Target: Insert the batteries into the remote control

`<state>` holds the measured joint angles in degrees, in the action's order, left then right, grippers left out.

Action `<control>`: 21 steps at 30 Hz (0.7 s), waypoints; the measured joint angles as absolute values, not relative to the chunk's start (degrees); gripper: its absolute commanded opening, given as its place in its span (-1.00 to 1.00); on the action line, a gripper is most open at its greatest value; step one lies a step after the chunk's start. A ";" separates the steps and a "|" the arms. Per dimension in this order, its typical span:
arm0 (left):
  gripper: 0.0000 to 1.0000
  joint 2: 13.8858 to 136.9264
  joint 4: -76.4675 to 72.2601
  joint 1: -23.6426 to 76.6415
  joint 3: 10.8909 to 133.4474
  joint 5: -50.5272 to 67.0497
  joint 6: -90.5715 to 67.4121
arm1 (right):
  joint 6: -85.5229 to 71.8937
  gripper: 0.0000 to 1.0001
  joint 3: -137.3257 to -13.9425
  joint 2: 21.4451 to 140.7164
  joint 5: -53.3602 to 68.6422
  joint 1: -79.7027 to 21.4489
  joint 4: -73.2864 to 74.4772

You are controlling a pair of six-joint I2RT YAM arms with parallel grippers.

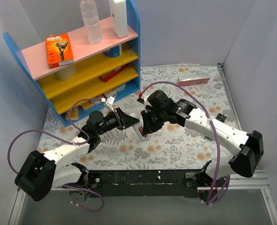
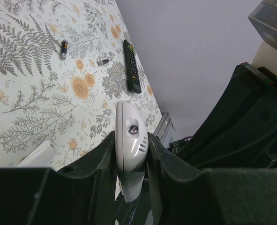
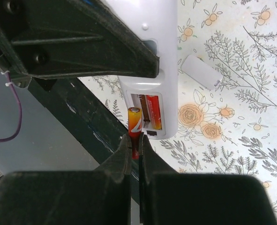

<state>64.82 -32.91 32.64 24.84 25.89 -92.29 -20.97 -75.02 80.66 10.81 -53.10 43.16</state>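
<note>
My table (image 1: 175, 150) is the biggest thing, and it wears a white cloth full of leaves and orange flowers. In its far left corner stands a blue wooden shelf (image 1: 134, 28) with one pink board and yellow boards under it. On the pink board a clear plastic bottle (image 1: 90, 21) stands up and an orange razor box (image 1: 59, 49) stands upright. A long pink box (image 1: 193, 80) lies by the far edge of the table. My left hand (image 2: 131, 140) is clamped tight on the white plastic remote control (image 2: 129, 154). It squeezes the front and back and holds the remote up over the middle of the table. The back of it faces my right hand, and its battery hole (image 3: 152, 133) is open. A thin black remote with many buttons (image 2: 131, 65) lies flat near the right edge of the table. A small white lid (image 3: 201, 71) lies on the cloth close to the white remote. My right hand (image 3: 134, 140) is pinched shut on the low end of a small red battery (image 3: 135, 124). The top of that battery is right at the side of the open hole, but I cannot tell if it touches. A second red battery (image 3: 153, 112) lies inside the hole. Two tiny loose batteries (image 2: 63, 48) lie on the cloth near the black remote, apart from each other.
</note>
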 measured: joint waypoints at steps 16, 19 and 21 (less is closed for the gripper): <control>-1.00 64.49 -38.13 32.67 19.25 23.33 -101.65 | -19.55 -0.97 -82.39 87.11 10.70 -53.60 52.84; -1.00 64.10 -38.22 32.67 19.20 22.63 -102.32 | -19.14 -0.97 -83.90 88.29 10.85 -54.08 53.84; -1.00 64.03 -38.20 32.67 19.20 22.17 -102.76 | -19.00 -0.97 -84.58 88.90 10.96 -54.39 54.24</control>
<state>64.03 -38.20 32.67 19.20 22.17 -102.76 -19.00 -84.58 88.90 10.96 -54.39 54.24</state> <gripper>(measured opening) 0.261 0.046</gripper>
